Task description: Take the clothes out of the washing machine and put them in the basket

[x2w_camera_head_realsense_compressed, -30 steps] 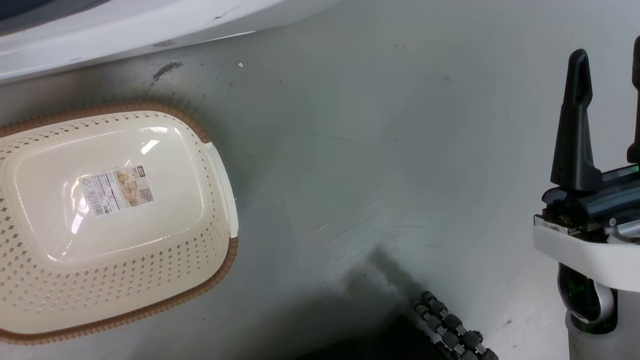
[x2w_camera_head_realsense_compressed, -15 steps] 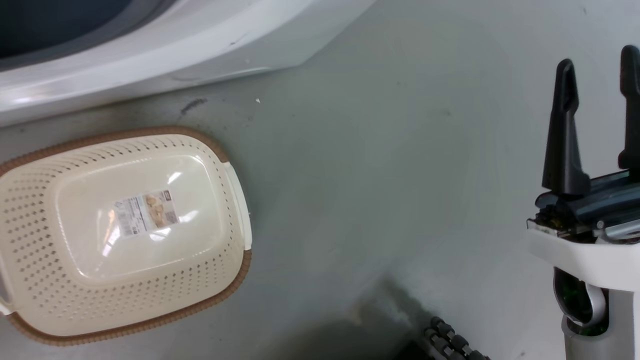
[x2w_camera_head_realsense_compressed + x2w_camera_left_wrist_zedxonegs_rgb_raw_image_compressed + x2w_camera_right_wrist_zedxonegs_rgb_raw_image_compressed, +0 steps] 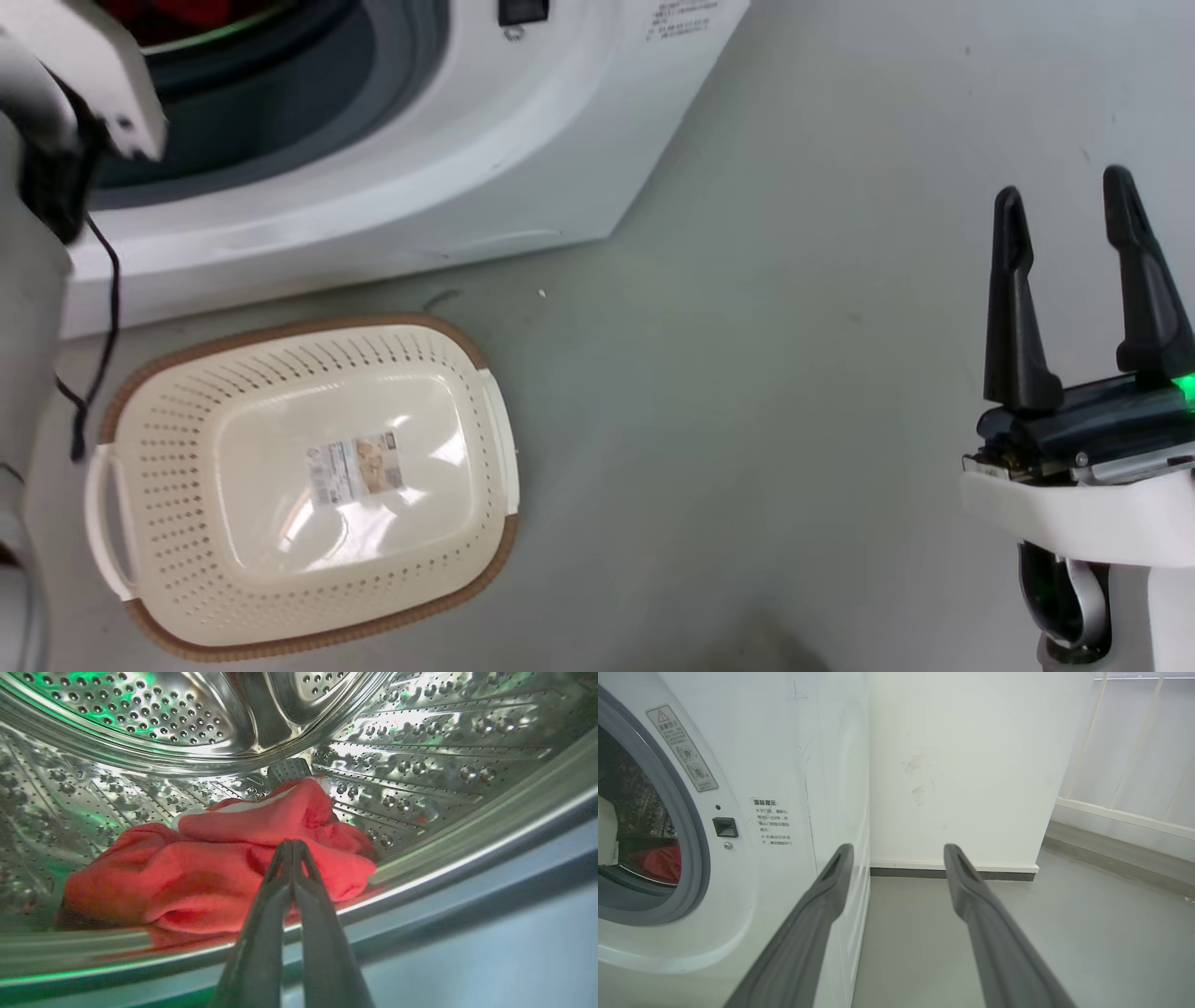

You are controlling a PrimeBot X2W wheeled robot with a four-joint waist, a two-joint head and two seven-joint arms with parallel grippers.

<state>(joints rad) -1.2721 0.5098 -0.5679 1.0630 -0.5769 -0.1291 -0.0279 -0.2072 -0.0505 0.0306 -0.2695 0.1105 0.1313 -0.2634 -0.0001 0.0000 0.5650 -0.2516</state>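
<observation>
Low in the steel drum [image 3: 420, 742] of the one washing machine [image 3: 373, 215] lie the clothes [image 3: 196, 877] — one red heap with a white stripe (separate garments cannot be counted). One basket [image 3: 168, 485] sits on the floor [image 3: 747, 373] just before the machine. Left gripper [image 3: 292, 845]: fingers pressed together, tips overlapping the heap, contact unclear. Right gripper [image 3: 1061, 187] — spread wide, holding nothing.

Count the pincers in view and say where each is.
2. The left pincer, shut, points into the drum of the washing machine at the red clothes. The right pincer, open, hangs over the floor, right of the basket.
</observation>
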